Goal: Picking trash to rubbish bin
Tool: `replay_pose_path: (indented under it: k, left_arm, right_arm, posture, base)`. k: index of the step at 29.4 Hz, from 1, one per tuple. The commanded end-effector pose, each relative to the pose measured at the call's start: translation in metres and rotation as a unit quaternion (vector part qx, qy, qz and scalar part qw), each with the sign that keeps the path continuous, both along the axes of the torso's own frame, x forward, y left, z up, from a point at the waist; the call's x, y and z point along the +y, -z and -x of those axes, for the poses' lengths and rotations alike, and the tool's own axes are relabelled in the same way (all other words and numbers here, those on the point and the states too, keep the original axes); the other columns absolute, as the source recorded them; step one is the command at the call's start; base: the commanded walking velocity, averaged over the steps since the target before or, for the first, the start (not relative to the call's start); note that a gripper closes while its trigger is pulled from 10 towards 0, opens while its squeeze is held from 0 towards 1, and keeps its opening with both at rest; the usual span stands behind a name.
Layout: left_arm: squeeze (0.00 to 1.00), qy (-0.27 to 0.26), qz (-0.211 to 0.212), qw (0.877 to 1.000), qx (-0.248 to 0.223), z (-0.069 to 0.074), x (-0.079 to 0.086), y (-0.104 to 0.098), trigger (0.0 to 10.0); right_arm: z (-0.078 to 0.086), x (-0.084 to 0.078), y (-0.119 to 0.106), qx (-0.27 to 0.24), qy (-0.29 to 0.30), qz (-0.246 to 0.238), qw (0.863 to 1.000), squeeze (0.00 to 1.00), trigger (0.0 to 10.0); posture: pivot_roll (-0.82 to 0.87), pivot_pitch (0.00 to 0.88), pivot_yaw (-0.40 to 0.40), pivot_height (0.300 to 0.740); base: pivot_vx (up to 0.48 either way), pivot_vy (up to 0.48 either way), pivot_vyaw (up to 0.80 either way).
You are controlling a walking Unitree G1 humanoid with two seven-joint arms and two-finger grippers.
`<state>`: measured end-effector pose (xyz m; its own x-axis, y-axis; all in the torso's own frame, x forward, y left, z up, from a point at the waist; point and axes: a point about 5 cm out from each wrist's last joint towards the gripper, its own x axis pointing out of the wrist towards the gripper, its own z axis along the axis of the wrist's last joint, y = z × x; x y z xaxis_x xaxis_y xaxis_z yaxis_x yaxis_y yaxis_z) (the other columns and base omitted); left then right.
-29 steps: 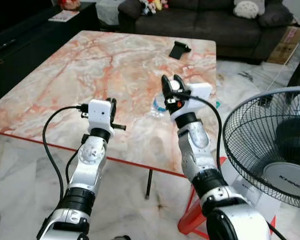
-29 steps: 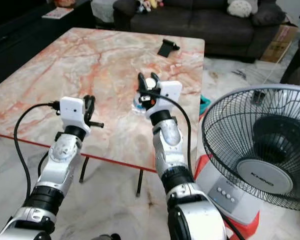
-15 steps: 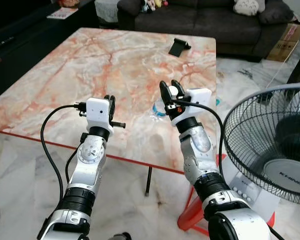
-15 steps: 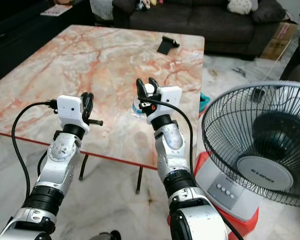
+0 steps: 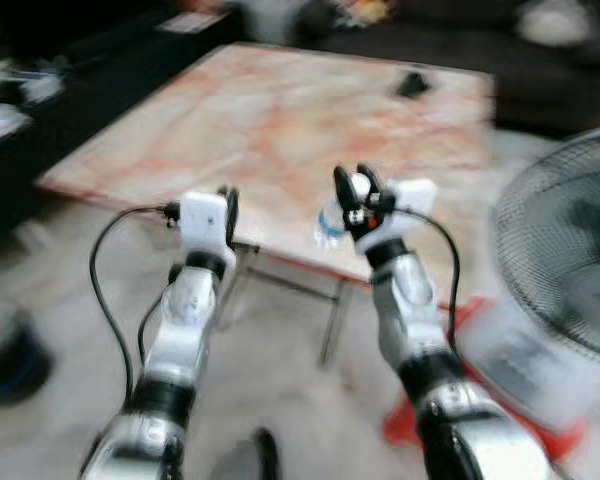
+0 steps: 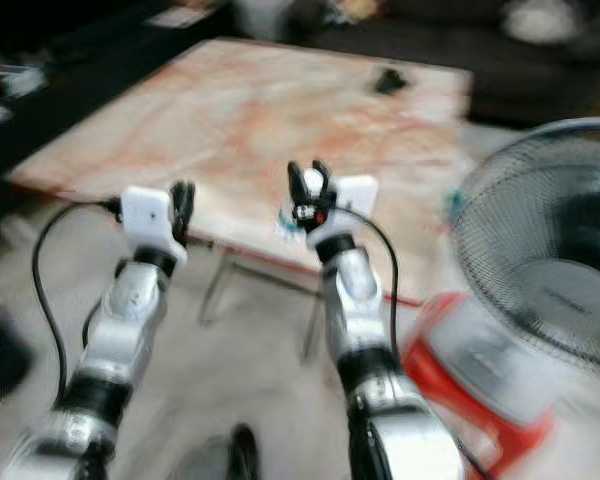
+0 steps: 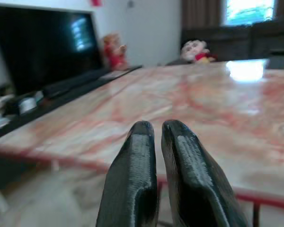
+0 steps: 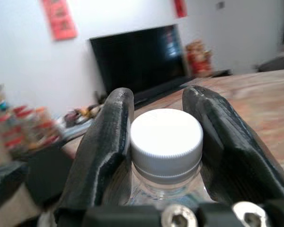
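Marble table (image 5: 280, 130): large pink-veined slab on thin legs, ahead of us; head views blurred.

Fan (image 6: 550, 270): standing fan to our right, on a red base.

Left gripper (image 7: 154, 142): raised at chest height short of the table edge, its two black fingers (image 7: 132, 189) pressed together on nothing. Idle.

Right gripper (image 8: 165, 123): raised before us at the table's near edge, fingers (image 8: 104, 151) clamped around the neck of the bottle, one either side, just under the cap.

Bottle (image 5: 330, 222): the trash item, a clear plastic bottle hanging below the right gripper, off the table surface as far as we can tell through the blur. We judge it light, thin-walled and easily crushed at the body, smooth and somewhat slippery. The neck is the stiff part, and the ridge beneath the cap gives the fingers a ledge, so we rate the present hold as the sound one.

Cap (image 8: 166, 137): white, ribbed, screwed on; it sits between the fingers.

Rubbish bin: we cannot locate it here.
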<state>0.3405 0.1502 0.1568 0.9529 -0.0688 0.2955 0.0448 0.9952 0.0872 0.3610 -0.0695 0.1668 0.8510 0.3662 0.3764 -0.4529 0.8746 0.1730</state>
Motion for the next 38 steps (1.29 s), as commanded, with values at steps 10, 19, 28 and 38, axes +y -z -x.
replay_pose_path:
  k: [10, 19, 28, 38]
  left_arm:
    - [0.0, 0.015, 0.002, 1.0, -0.021, -0.003, -0.008, -0.012, 10.0]
    - [0.0, 0.004, -0.003, 1.0, 0.01, -0.002, -0.002, 0.005, 10.0]
    - [0.0, -0.008, -0.007, 0.991, 0.134, 0.014, 0.014, 0.07, 10.0]
    - [0.0, -0.025, -0.033, 0.966, 0.255, 0.045, 0.031, 0.13, 10.0]
  right_arm:
    - [-0.003, -0.002, -0.012, -0.018, 0.006, 0.0, 1.0, 0.0, 10.0]
    - [0.0, -0.011, 0.018, 0.044, 0.019, 0.015, 0.999, 0.0, 10.0]
    - [0.024, -0.043, 0.105, 0.234, 0.068, 0.065, 0.968, 0.0, 10.0]
    - [0.061, -0.071, 0.161, 0.362, 0.105, 0.096, 0.921, 0.0, 10.0]
  posture:
    - [0.13, 0.076, 0.025, 0.74]
    - [0.12, 0.079, 0.016, 0.74]
    - [0.11, 0.089, 0.005, 0.74]
    - [0.1, 0.087, -0.003, 0.74]
  base:
    - [0.0, 0.0, 0.0]
    - [0.0, 0.0, 0.0]
    - [0.0, 0.0, 0.0]
    - [0.0, 0.0, 0.0]
